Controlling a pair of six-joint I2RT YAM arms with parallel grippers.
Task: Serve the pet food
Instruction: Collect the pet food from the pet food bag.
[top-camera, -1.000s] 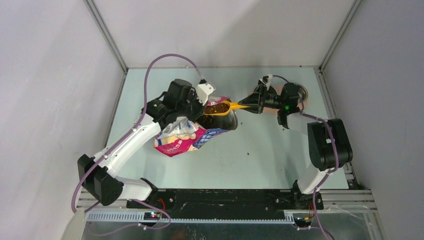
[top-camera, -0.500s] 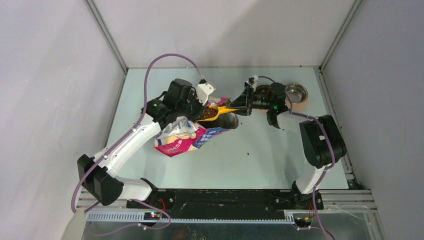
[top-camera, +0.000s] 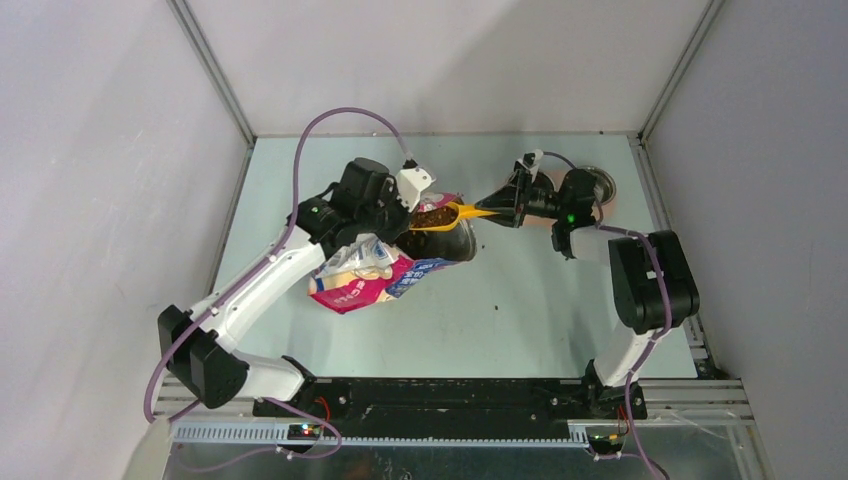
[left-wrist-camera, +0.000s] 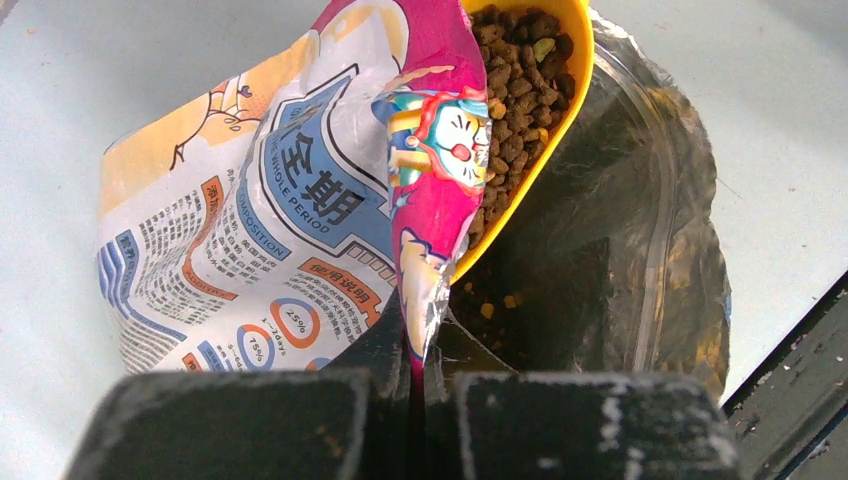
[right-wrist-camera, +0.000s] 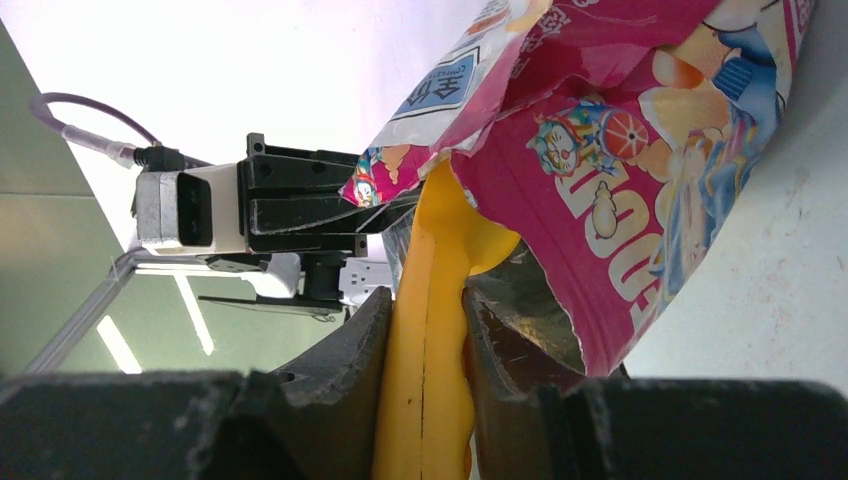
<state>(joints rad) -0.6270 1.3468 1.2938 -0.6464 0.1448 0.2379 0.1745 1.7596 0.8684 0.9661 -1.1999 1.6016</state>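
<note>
Left gripper (left-wrist-camera: 415, 400) was clamped tight on the crinkled top edge of the glossy pink-and-blue printed bag (left-wrist-camera: 260, 230), holding its shiny foil-lined mouth agape near the centre of the overhead frame. Right gripper (right-wrist-camera: 425, 330) was pinched narrow on the wavy, finger-grooved handle of the yellow plastic scoop (left-wrist-camera: 583, 60), whose rounded bowl sat tilted at the bag's mouth. Pet food (left-wrist-camera: 515, 75), small dark brown matte pellets, heaped the scoop at upper right of the left wrist frame, and a few loose pellets lay deeper in the bag.
</note>
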